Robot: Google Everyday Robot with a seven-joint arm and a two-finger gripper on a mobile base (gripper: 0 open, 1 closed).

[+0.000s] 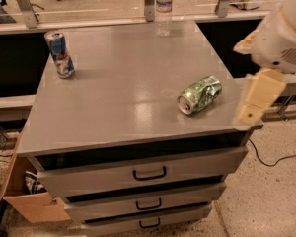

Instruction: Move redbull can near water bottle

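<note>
Green can [200, 94] on its side on grey drawer cabinet [123, 98], cardboard box [35, 209] lower left

On cabinet top [123, 88], redbull can [59, 54] back-left, water bottle [163, 9] back-centre; tool [255, 101] beyond right edge.

My arm [284, 36] enters view from 2 o'clock, white, rounded, bulky. Gripper [250, 111] hangs below it at 3 o'clock, tan, slanting down toward 7 o'clock. Its upper end tucked under arm, tip lowest and nearest view centre.
</note>
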